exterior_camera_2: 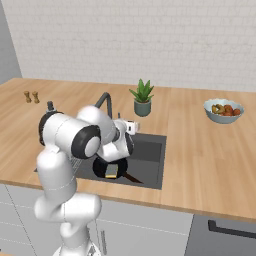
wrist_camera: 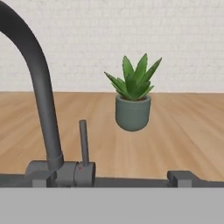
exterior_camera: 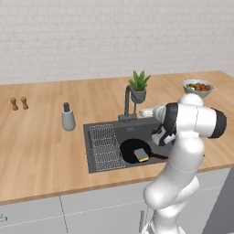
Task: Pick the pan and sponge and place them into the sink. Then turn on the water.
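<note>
Round black frying pan (exterior_camera: pixel 135 151) with grey-green sponge (exterior_camera: pixel 141 154) inside, down in dark grey sink (exterior_camera: pixel 137 129). Gripper (exterior_camera: pixel 147 112) open, above basin, just beside dark curved faucet (wrist_camera: pixel 41 94), lever (wrist_camera: pixel 83 142) ahead.

A white painted brick wall (exterior_camera: pixel 114 36) rises behind a long light-wood plank countertop (exterior_camera: pixel 41 146). Pale grey flat-fronted cabinet doors (exterior_camera: pixel 100 215) run beneath it. The light is soft and even, without hard shadows.

Light wooden countertop (exterior_camera: pixel 41 137) with visible grain, matt. Dark grey curved metal faucet (wrist_camera: pixel 41 92), smooth satin. Round black pan (exterior_camera: pixel 130 150), matt. Wire metal rack (exterior_camera: pixel 104 146).
</note>
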